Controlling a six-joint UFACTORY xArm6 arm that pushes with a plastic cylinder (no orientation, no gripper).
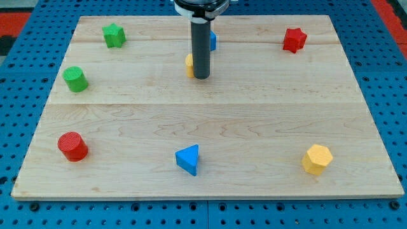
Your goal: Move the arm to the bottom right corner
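One worktop [210, 117]: pale wood board, filling most of the view, seated on a blue perforated base [381, 83].
Rod [201, 48]: dark, straight, upright, coming down from the view's top centre.
My tip [201, 77]: the tool's lower end, resting on the worktop in its upper middle part; it is a plain rod end with nothing that opens or closes, and it clamps nothing.
Bottom right corner [389, 186]: bare wood, well apart from my tip, down and toward the view's right.
Yellow hexagonal block [317, 159]: nearest block to that corner, lying between my tip and the corner but much closer to the corner.
Blue triangular block [188, 159]: near the view's bottom edge, almost directly below my tip, well apart from it.
Red cylinder [72, 146]: bottom left area, upright.
Green cylinder [75, 79]: left side, roughly level with my tip.
Green star block [114, 35]: top left area.
Red star block [294, 39]: top right area.
Blue block [213, 41]: mostly hidden behind the rod at its right side; shape cannot be told.
Yellow block [189, 65]: only a sliver shows at the rod's left side, just beside my tip; whether they touch cannot be told, nor its shape.
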